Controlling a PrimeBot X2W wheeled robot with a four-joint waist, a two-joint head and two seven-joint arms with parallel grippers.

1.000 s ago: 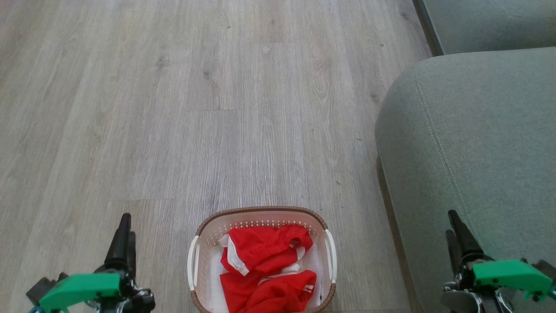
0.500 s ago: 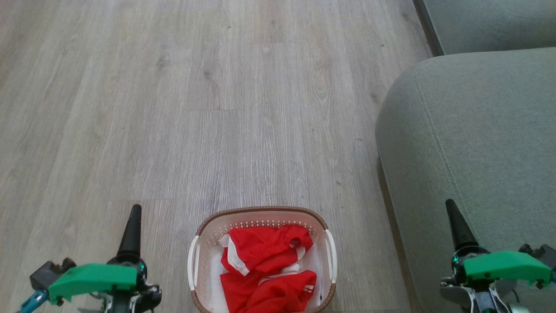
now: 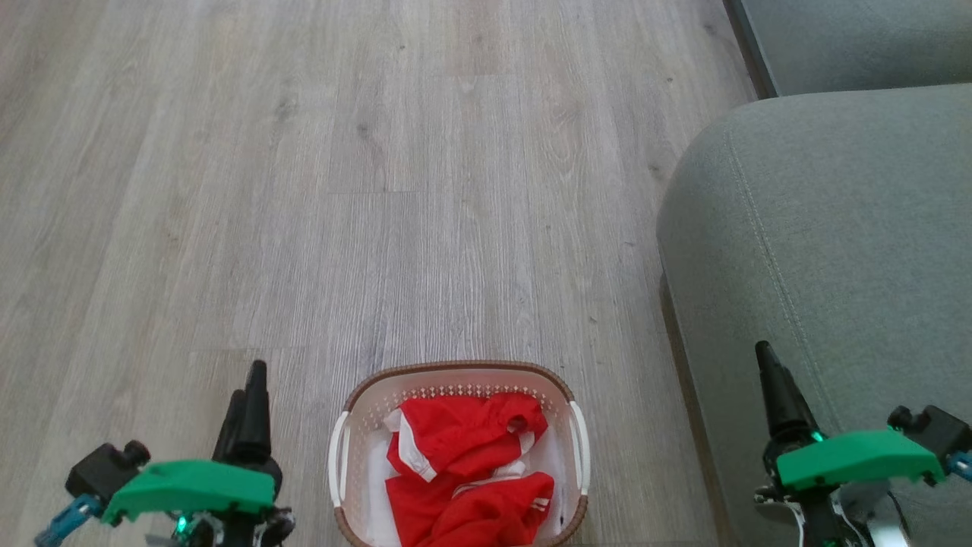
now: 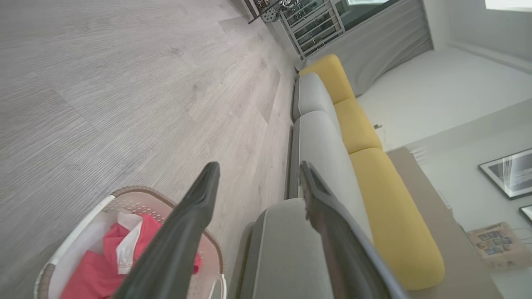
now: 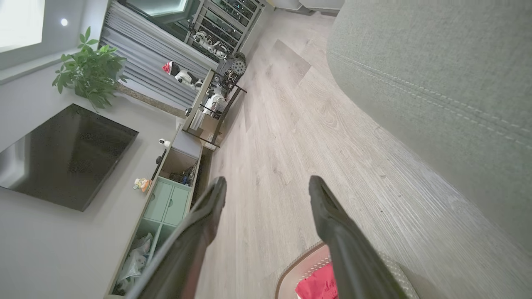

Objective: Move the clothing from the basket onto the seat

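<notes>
Shiny red clothing (image 3: 463,471) fills perforated oval basket (image 3: 456,372)

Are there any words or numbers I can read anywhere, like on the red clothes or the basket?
No text can be read anywhere.
Red clothes: white stripes, no letters seen.
Basket: no label seen.
Framed picture and patterned box: too small and blurred to read.

- left gripper (image 3: 249,384) low at the left, fingers pointing up the view, jaws spread wide, nothing between them
- right gripper (image 3: 767,365) low at the right, fingers up too, jaws wide apart, empty
</notes>
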